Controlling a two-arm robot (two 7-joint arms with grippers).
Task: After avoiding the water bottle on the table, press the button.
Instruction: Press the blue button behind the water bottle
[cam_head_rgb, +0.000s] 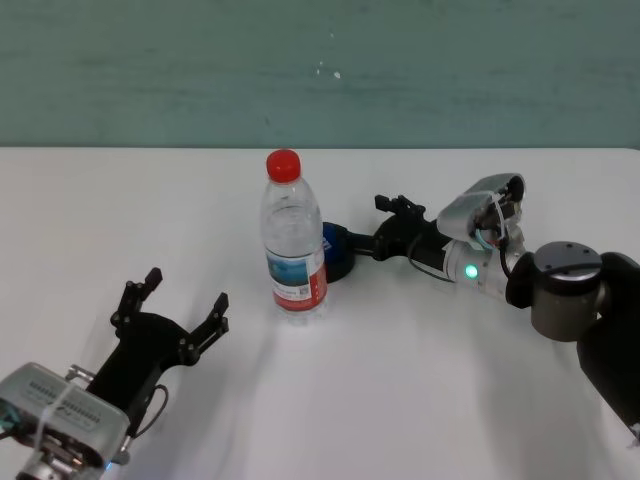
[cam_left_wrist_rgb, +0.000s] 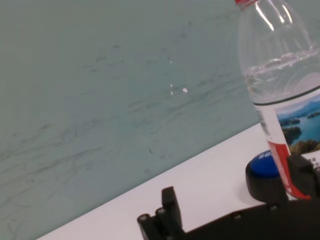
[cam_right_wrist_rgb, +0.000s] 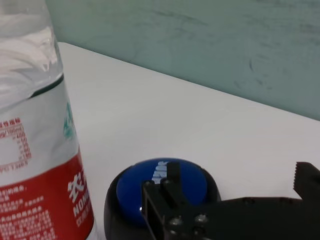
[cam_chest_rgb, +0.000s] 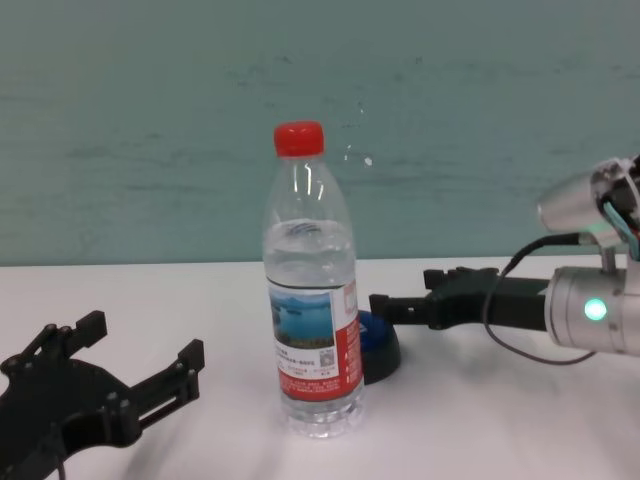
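Note:
The water bottle (cam_head_rgb: 293, 245), clear with a red cap, stands upright mid-table (cam_head_rgb: 430, 390). Just behind it to the right sits the button (cam_head_rgb: 336, 252), a blue dome on a black base, partly hidden by the bottle. My right gripper (cam_head_rgb: 366, 226) reaches in from the right, towards the button, and is open. In the right wrist view one of its fingers (cam_right_wrist_rgb: 165, 197) lies over the blue button (cam_right_wrist_rgb: 135, 195); I cannot tell whether they touch. My left gripper (cam_head_rgb: 183, 296) rests open at the near left, apart from the bottle (cam_chest_rgb: 310, 300).
A teal wall (cam_head_rgb: 320, 70) runs along the table's far edge. The right forearm, with a green light (cam_head_rgb: 470, 271), lies low over the table at the right. Bare white tabletop lies between the left gripper and the bottle.

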